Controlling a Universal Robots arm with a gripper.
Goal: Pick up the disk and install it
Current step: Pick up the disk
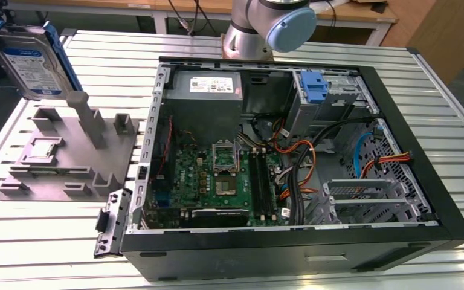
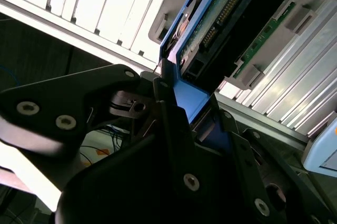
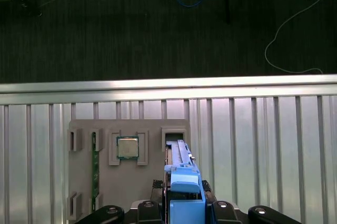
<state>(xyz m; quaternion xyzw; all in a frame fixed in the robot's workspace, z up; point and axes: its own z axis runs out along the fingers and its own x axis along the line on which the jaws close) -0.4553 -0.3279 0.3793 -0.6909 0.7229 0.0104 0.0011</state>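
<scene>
Nearest in the exterior view, the open computer case (image 1: 296, 244) sits on the slatted surface (image 1: 46, 260), with a black rim on all sides but the left and a metal drive cage (image 1: 369, 196) at its near right. Left of it is the grey fixture (image 1: 63, 163), a small chip (image 1: 45, 148) seated in it and bare slats along its edges. Over the fixture's far end hangs the disk (image 1: 32, 60), on edge. Its lower corner is by the tall post, touching or not I cannot tell. In the first wrist view the gripper (image 3: 184, 205) has its jaws pinching the disk's blue carrier frame. Farthest back is the arm's base (image 1: 256, 30).
</scene>
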